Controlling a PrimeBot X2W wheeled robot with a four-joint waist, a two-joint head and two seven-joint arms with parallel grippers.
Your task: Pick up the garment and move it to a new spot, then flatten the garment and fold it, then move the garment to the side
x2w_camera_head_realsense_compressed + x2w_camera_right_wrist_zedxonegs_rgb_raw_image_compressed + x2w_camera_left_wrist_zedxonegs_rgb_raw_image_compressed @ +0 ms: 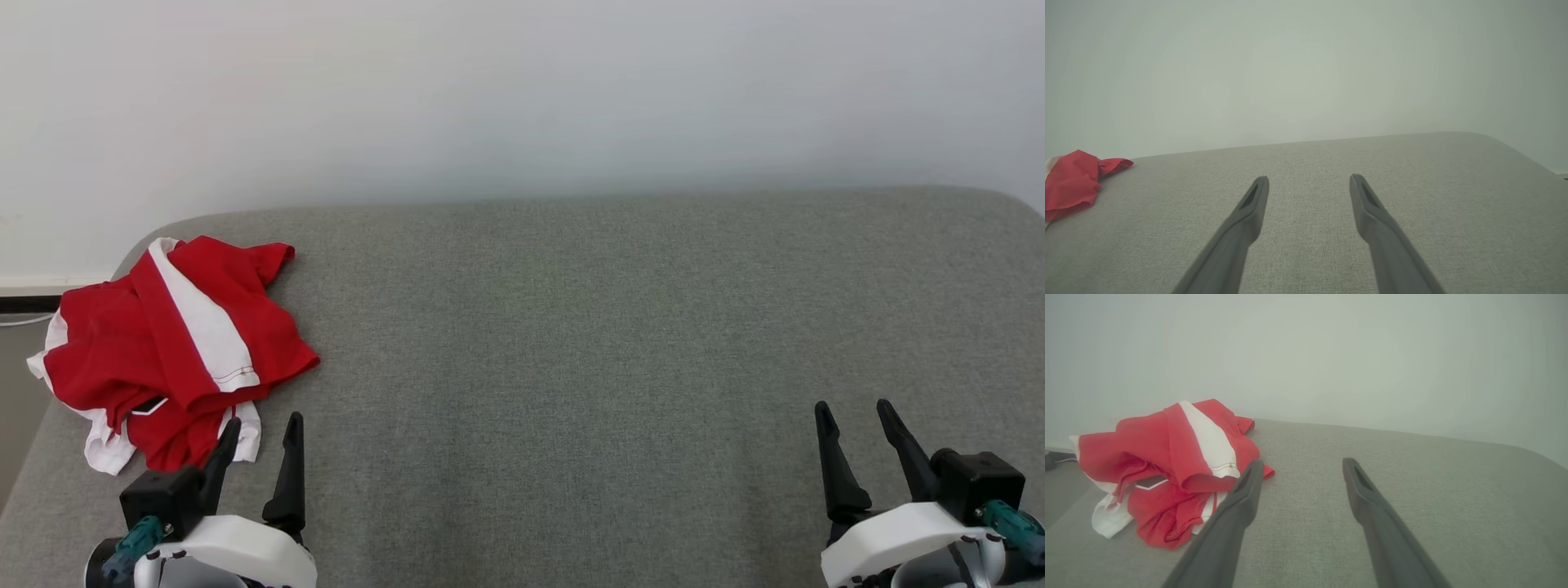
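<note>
The garment (175,347) is a crumpled red and white heap at the far left of the grey padded surface (571,343), partly over its left edge. My left gripper (263,425) stands open at the lower left, just in front of the heap, its left finger overlapping the cloth's near edge in the head view. In the left wrist view the garment (1171,469) lies left of the open left gripper (1301,462), nothing between the fingers. My right gripper (854,408) is open at the lower right, far from the cloth. The right wrist view shows the garment (1073,183) at its left edge, beyond the open right gripper (1309,179).
A pale wall (522,98) rises behind the surface. Left of the surface edge there is a dark strip and a cable (24,314) by the floor. The surface's far corners are rounded.
</note>
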